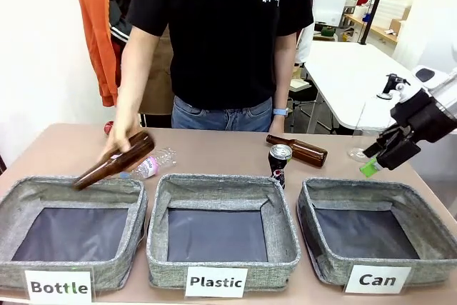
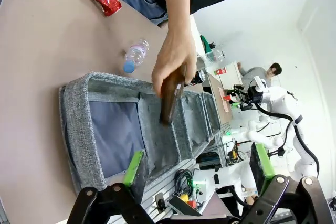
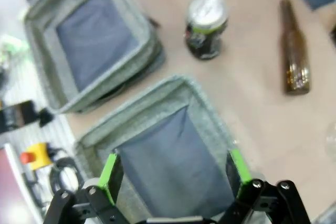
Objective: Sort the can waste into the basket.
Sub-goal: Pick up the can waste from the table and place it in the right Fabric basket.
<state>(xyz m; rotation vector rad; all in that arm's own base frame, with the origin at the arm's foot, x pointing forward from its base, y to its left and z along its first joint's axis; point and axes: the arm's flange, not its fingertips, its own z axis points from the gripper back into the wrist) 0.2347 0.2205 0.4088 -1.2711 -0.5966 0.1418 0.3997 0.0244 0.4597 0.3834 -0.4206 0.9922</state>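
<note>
Three grey fabric bins stand in a row along the near edge of a tan table (image 1: 214, 149), their white labels reading Bottle, Plastic and Can from left to right. Behind it are a white wall and, to the right, a white table (image 1: 350, 69). At the far left a crushed red can (image 1: 108, 127) lies on the tan table beside the forearm of a person in a black T-shirt. The person's hand (image 1: 118, 143) holds a brown bottle (image 1: 114, 162) tilted over the Bottle bin (image 1: 21, 198). The left gripper (image 2: 198, 163) hangs short of that bin with its fingers spread wide and holding nothing. A clear plastic bottle (image 1: 151, 165) lies behind the gap between the Bottle bin and the Plastic bin (image 1: 285, 226). The black can (image 1: 279, 162) stands upright just behind the Plastic bin's far right corner, with a second brown bottle (image 1: 298, 150) lying near it. At the right is the basket (image 1: 314, 226) marked Can, its dark floor bare. The right gripper (image 1: 373, 160) hovers over its far right side, fingers apart and empty, with the black can well to its left.
</note>
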